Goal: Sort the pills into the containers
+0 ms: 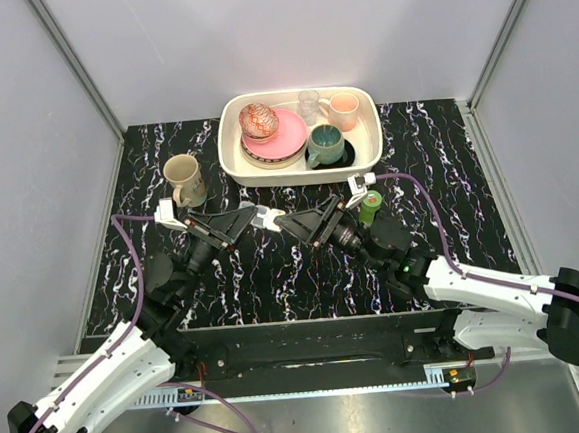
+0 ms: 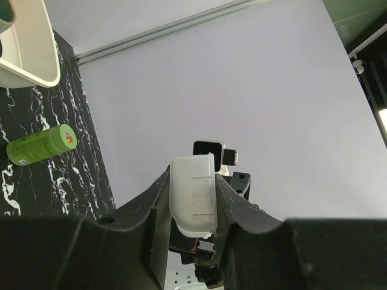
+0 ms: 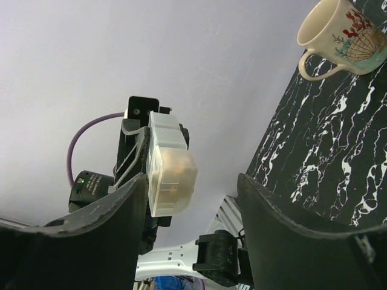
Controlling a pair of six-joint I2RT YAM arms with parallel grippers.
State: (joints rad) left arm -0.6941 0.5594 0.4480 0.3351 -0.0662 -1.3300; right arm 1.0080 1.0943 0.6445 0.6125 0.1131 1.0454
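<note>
My left gripper is shut on the container strip, a short clear plastic strip of square compartments, and holds it in the air above the table. In the right wrist view the strip shows end-on, and a yellowish cluster of pills sits inside its end compartment. My right gripper faces the left one. It is open, with the strip's end between its fingers, close beside the left finger and apart from the right finger. I cannot tell whether the strip touches the left finger.
A small green bottle stands right of the grippers and shows lying sideways in the left wrist view. A cream mug stands at the back left. A white tub holds plates, cups and mugs at the back.
</note>
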